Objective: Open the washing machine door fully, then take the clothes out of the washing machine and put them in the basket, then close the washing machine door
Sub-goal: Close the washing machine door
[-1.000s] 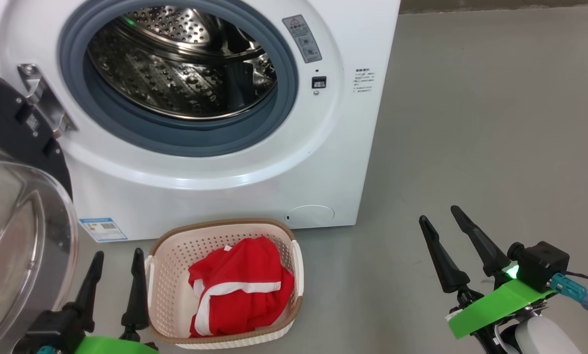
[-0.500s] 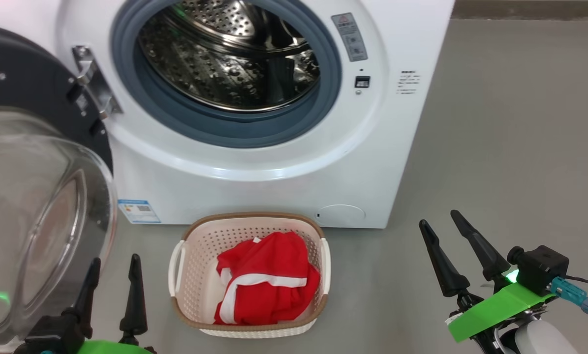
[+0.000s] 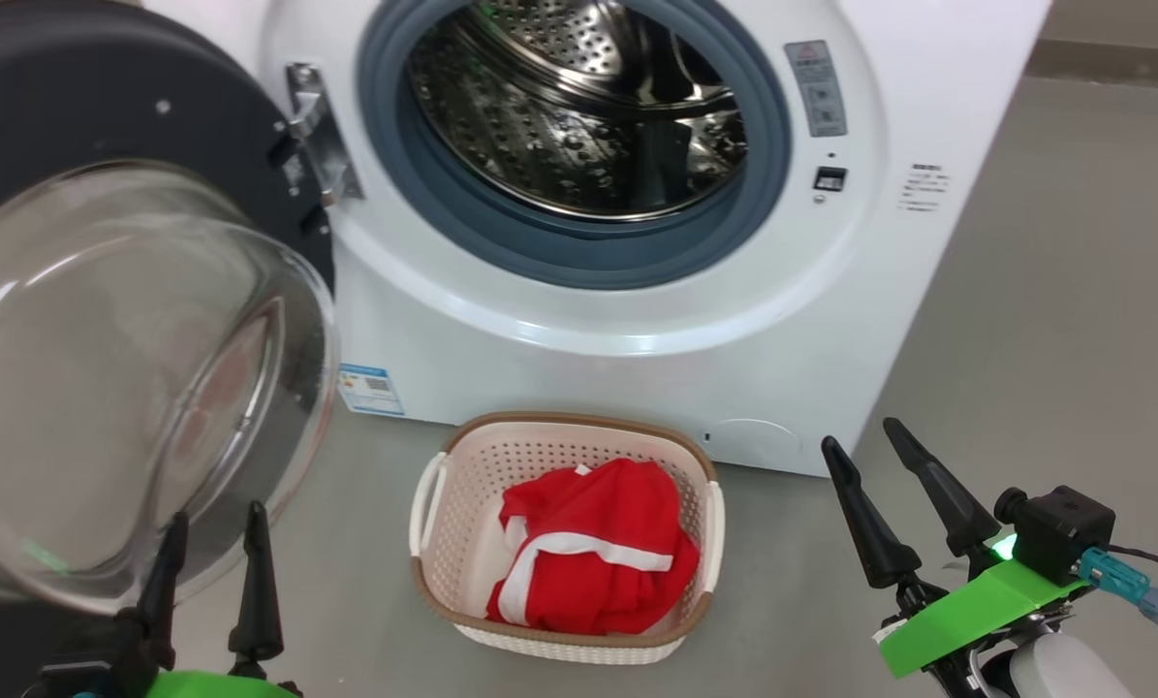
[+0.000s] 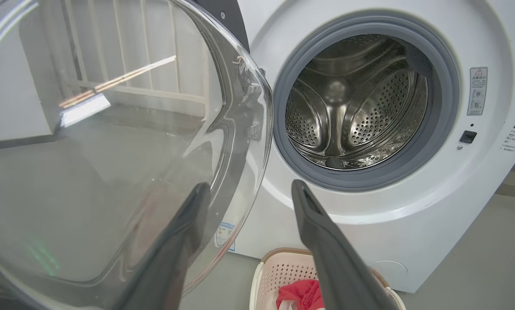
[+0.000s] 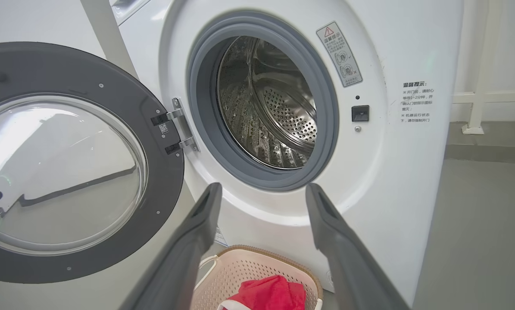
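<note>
Since the clothes (image 3: 593, 557) lie in the basket (image 3: 579, 431) at 6 o'clock of the washing machine (image 3: 637, 330), only closing remains.
My left hand (image 3: 216, 516) and right hand (image 3: 860, 434) are spread wide, empty. The washing machine door (image 3: 201, 107) hangs open at 9 o'clock; I'd push its black rim (image 3: 75, 87), not the glass (image 3: 123, 368), until it latches.

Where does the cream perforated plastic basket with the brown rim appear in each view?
Head view: basket bottom centre, on the floor.
Left wrist view: basket at bottom edge, right of centre.
Right wrist view: basket at bottom edge, centre.
Shared landmark: grey rubber gasket above it.
</note>
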Motion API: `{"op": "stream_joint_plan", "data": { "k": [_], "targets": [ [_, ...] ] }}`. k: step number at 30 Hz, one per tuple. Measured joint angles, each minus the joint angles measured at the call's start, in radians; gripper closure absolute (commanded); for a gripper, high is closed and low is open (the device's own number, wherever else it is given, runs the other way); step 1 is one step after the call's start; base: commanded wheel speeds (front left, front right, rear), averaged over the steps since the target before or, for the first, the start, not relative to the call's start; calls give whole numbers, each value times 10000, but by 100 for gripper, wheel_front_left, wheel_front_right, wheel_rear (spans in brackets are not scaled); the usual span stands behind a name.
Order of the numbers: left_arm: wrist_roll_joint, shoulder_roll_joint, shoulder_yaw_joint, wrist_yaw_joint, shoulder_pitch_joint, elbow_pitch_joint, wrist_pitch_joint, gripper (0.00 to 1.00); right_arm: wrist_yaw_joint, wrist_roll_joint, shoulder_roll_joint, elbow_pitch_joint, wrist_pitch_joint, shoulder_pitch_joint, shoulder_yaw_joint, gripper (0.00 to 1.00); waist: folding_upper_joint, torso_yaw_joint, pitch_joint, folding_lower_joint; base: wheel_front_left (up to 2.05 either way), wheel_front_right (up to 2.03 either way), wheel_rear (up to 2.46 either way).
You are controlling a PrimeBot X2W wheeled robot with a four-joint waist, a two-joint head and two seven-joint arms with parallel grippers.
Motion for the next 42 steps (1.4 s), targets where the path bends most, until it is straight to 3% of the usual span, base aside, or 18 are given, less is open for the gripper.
{"op": "stream_joint_plan", "data": {
  "k": [27,42],
  "targets": [
    [117,48,-63,658,281,4,27,0,0,75,146,23,0,215,128,0,0,2878,-280,0,0,0,0],
    [117,186,52,825,558,-165,23,0,0,178,77,182,0,74,460,0,0,3038,-311,0,0,0,0]
  ]
}}
